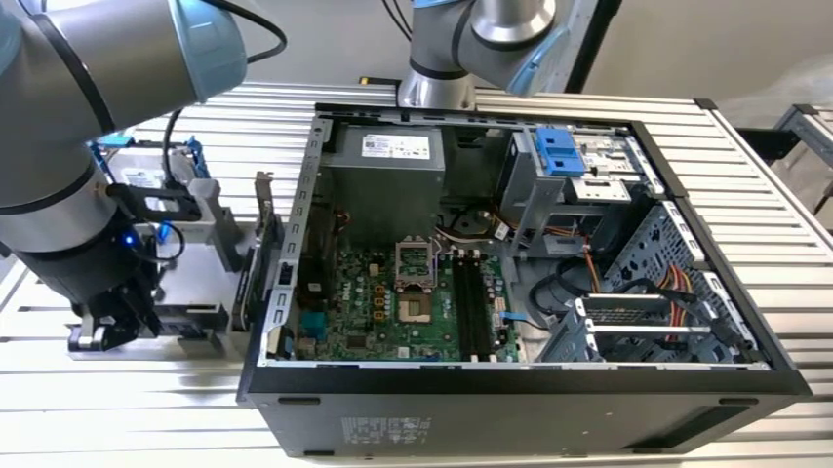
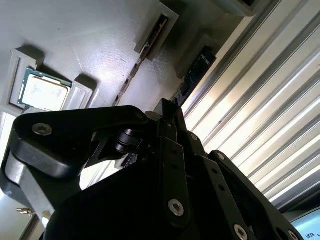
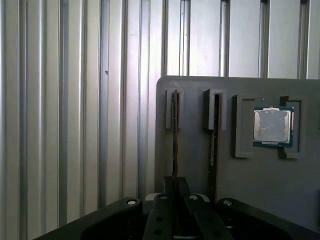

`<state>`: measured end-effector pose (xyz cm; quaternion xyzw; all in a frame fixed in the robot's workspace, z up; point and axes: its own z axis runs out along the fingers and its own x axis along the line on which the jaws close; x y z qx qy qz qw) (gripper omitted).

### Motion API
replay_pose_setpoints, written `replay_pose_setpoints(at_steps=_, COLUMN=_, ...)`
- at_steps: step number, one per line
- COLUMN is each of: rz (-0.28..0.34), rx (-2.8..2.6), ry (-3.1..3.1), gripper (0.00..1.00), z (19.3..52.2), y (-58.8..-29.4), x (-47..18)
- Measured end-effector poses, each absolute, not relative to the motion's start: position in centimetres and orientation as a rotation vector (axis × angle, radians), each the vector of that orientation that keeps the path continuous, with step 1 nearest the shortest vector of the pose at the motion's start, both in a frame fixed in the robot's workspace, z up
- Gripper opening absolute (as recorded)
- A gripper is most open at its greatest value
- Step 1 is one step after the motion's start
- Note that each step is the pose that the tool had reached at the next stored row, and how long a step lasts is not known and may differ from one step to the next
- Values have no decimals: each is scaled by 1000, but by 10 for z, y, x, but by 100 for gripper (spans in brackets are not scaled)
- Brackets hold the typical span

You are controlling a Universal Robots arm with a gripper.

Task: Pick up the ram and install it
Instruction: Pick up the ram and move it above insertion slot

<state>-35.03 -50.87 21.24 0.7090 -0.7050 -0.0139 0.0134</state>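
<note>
"So, what have the fingers got?"

"From my seat, the black metal fingers (image 3: 169,189) are clenched on the ram (image 3: 175,145), one flat pad against each face of its near end. It's a thin dark board that I see edge-on. It stands on its long edge and runs straight out ahead of the fingers."

"Lifted or seated?"

"Seated. Its far end sits in a narrow raised slot on the matte grey holder plate (image 3: 195,155). The plate is smooth, with squared ribs round each pocket."

"What's around it?"

"Just beside the fingers a second memory stick (image 3: 215,140) stands on edge in its own slot, parallel to the ram and not touching it. Farther from the fingers on that same side, a square processor (image 3: 272,126) lies flat in a recess. It has a dull silver lid and a green rim."

"And underneath?"

"The plate lies on a counter (image 3: 75,100) of pale ribbed aluminium, with long straight grooves that catch the light. In the exterior view the rounded grey-and-blue arm (image 1: 65,214) reaches down over the plate. The open black computer case (image 1: 521,400) lies well apart from the fingers, toward the exterior view's right. Its green motherboard (image 1: 390,302) is exposed."
</note>
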Motion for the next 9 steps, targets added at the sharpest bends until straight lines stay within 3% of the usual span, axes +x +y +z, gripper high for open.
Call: replay_pose_setpoints(at_steps=9, rz=-43, rx=2209, ry=-2196, gripper=0, z=217, y=-509, x=-350)
